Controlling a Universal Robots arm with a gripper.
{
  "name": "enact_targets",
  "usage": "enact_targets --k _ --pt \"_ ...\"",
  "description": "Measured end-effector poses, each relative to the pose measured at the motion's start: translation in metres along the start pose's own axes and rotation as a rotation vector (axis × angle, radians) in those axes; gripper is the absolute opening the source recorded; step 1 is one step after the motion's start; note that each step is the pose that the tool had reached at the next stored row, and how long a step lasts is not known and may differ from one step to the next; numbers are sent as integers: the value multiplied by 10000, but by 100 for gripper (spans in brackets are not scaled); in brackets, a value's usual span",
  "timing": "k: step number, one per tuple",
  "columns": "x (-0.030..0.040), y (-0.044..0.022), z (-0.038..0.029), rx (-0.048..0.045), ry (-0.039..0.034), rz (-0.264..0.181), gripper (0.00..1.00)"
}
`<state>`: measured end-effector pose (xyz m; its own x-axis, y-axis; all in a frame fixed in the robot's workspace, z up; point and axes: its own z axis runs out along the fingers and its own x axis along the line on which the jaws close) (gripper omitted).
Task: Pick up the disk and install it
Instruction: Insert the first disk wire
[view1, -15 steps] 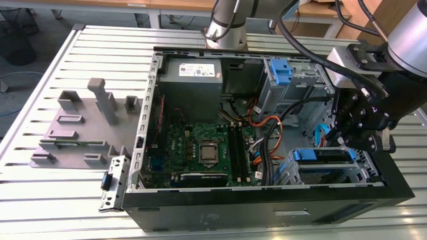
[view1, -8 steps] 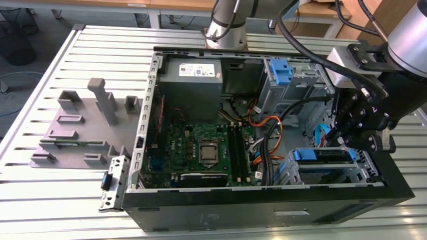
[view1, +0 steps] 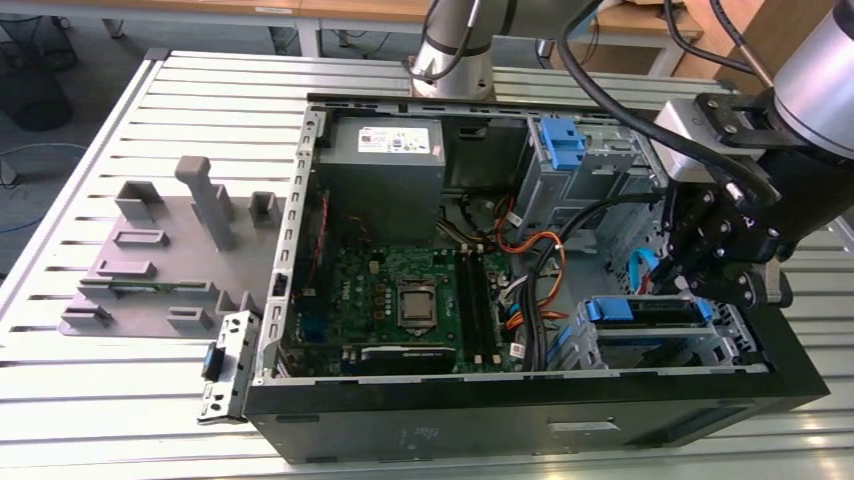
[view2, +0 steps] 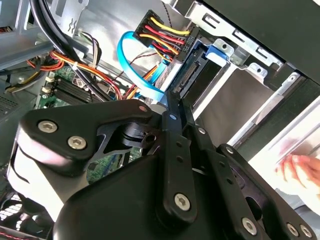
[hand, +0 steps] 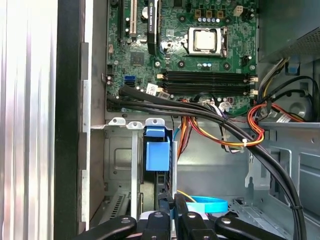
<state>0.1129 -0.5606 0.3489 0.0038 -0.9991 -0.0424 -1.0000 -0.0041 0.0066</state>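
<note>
— Disk (view1: 646, 311) is seen seated in the drive cage (view1: 727, 345) of the computer case (view1: 534, 420), under the gripper (view1: 714, 285); whether its fingers are spread cannot be told.

— Its rear connector (view2: 186, 75) and cables (view2: 160, 35) are revealed in the second wrist view; the motherboard (hand: 200, 45) is shown in the first wrist view.
</note>
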Motion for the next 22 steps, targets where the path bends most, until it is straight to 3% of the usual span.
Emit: enact_targets --k 10,22 --pt "8 -1 77 47 9 -127 16" --pt "16 -3 104 48 6 -115 16"
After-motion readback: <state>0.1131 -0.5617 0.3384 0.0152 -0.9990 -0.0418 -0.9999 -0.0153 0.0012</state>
